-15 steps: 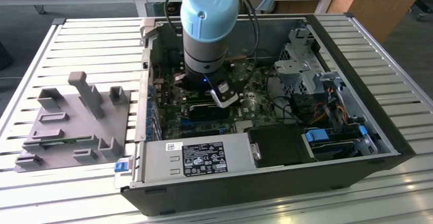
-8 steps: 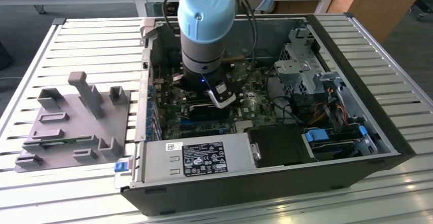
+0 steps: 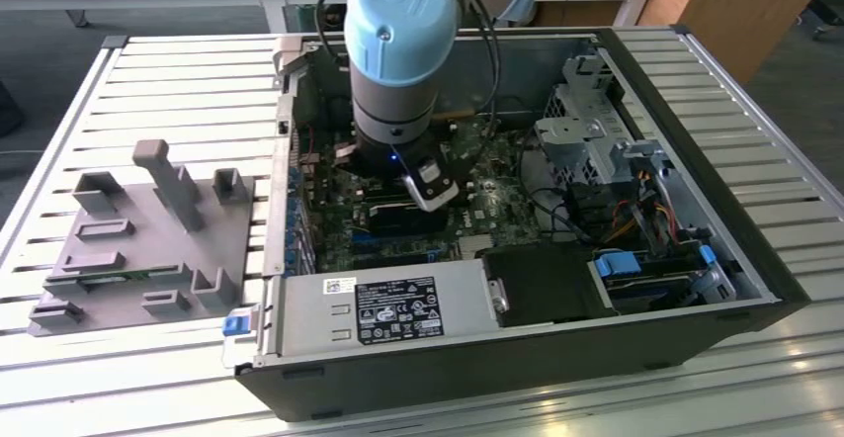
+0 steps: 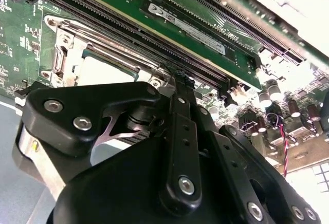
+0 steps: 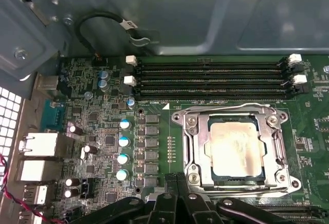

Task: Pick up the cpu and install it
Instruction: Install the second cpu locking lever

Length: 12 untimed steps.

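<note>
We start nearest the wrist: the black gripper point(image 4: 177, 131) fills the foreground in the second wrist view, linkage arms and bolts visible, hovering just above the green motherboard point(image 5: 154, 131). Its fingers are shut, and we see nothing held between them.

Just beyond the gripper, the cpu point(image 5: 234, 148), a small flat square chip with a shiny silver metal top, lies inside the silver metal socket frame point(image 5: 191, 147) on the motherboard. It looks seated flat and square within the frame in the first wrist view. In the second wrist view the same pale chip top point(image 4: 105, 72) shows just past the gripper. We judge the pick and the placing as done: the chip is in the socket, apart from the gripper. The frame around it looks closed, but locking may be left; we cannot be sure.

Further on, the black memory slots point(image 5: 211, 77) run beside the socket.

In the exterior view the blue-capped grey arm point(image 3: 395, 51) reaches down into the open black computer case point(image 3: 554, 348) on the white slatted bench point(image 3: 158, 81). The grey plastic fixture tray point(image 3: 145, 239) sits beside the case, on the exterior view's left.
</note>
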Motion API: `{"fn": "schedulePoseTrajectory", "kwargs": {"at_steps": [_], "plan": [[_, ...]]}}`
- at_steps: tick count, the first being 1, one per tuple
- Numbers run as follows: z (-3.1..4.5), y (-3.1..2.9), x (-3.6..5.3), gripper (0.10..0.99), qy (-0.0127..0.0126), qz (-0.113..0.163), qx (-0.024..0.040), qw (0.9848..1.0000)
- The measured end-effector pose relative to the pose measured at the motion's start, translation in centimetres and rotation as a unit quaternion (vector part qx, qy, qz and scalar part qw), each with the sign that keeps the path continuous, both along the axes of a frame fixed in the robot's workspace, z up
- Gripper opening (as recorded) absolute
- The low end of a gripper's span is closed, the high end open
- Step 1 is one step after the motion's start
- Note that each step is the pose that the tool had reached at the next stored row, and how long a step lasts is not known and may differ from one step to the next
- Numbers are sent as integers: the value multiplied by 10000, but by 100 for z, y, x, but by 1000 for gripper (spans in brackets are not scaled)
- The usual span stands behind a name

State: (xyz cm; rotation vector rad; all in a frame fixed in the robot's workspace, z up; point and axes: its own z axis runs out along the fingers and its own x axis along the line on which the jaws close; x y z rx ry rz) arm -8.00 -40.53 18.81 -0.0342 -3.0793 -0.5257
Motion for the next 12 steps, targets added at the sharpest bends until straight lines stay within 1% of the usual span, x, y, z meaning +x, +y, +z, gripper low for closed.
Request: {"fn": "schedulePoseTrajectory", "kwargs": {"at_steps": [9,12], "plan": [[81,0,-1,106,0,-1,0,10000],[129,0,-1,106,-1,-3,11,10000]]}}
